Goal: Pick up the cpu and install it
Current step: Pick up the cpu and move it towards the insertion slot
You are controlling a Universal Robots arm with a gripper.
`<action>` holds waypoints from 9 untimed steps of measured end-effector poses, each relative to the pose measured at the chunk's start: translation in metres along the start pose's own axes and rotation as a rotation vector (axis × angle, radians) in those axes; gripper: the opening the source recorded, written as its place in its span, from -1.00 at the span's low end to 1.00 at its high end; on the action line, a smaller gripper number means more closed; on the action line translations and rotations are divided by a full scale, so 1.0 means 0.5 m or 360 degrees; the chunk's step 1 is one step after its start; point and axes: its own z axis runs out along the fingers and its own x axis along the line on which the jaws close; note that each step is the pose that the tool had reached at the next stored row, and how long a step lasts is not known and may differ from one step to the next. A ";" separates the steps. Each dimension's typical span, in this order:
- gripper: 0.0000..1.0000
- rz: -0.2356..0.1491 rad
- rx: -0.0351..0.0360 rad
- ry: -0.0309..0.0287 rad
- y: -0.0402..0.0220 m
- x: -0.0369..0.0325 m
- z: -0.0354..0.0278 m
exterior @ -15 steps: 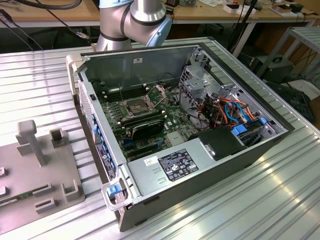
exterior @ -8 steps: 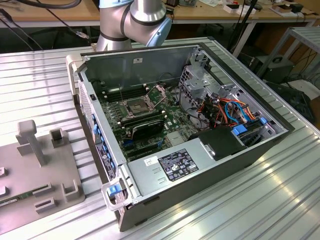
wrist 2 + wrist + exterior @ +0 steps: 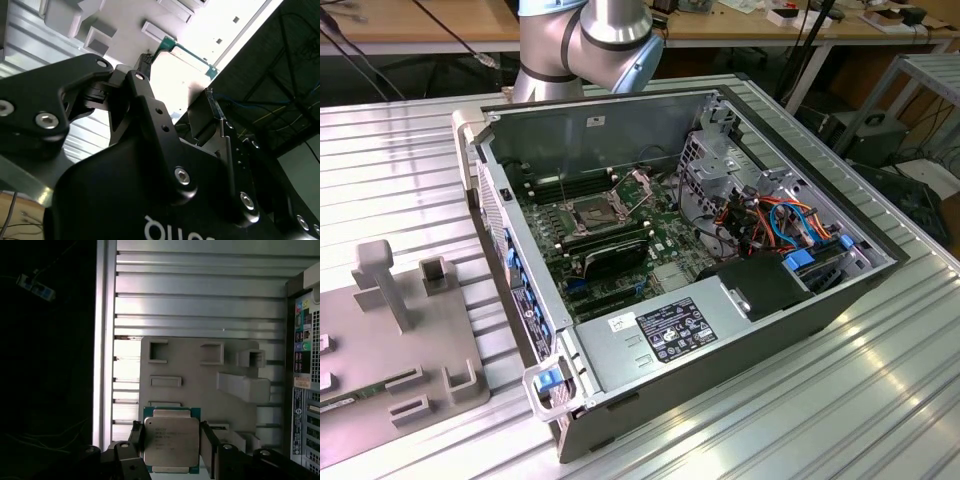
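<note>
Slatted metal table [image 3: 880, 400] is carrying the whole setup. Case [image 3: 590, 125] is lying on it with the open side facing up, taking up the middle of the exterior view. Arm [image 3: 590, 35] is rising behind the case's far wall. Grey fixture [image 3: 430, 330] is sitting on the table at the exterior view's left, just beside the case, with raised blocks and shallow pockets on it. Inside the case, the power supply [image 3: 660, 335] is lying along the near wall, the green board [image 3: 665, 215] is lying flat beyond it, and orange and blue cables [image 3: 770, 215] are bunching toward the exterior view's right. Socket [image 3: 592, 212] on the board is standing open with its metal frame tipped up. Gripper [image 3: 171, 440] is hanging over the fixture, jaws clamping the cpu [image 3: 171, 432] by two opposite edges, and black fingers [image 3: 207, 440] are pressing on either side. In the first wrist view the cpu's silver top is facing the camera, with the fixture's pockets showing behind it. In the second wrist view the gripper [image 3: 180, 75] is showing the cpu's green edge [image 3: 190, 55] between the fingertips [image 3: 145, 60]
</note>
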 end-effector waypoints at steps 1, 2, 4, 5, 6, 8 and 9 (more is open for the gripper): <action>0.09 0.0000 0.0000 -0.00001 0.000 0.000 -0.007; 0.09 0.0000 0.0000 0.00000 0.000 0.000 -0.011; 0.09 0.0000 0.0000 0.00002 0.001 0.000 -0.018; 0.09 0.0000 0.0000 0.00001 0.001 0.000 -0.021; 0.09 0.0000 0.0000 -0.00001 0.001 0.000 -0.023; 0.09 0.0000 0.0000 0.00001 0.001 0.000 -0.030; 0.09 0.0000 0.0000 0.00001 0.001 0.000 -0.033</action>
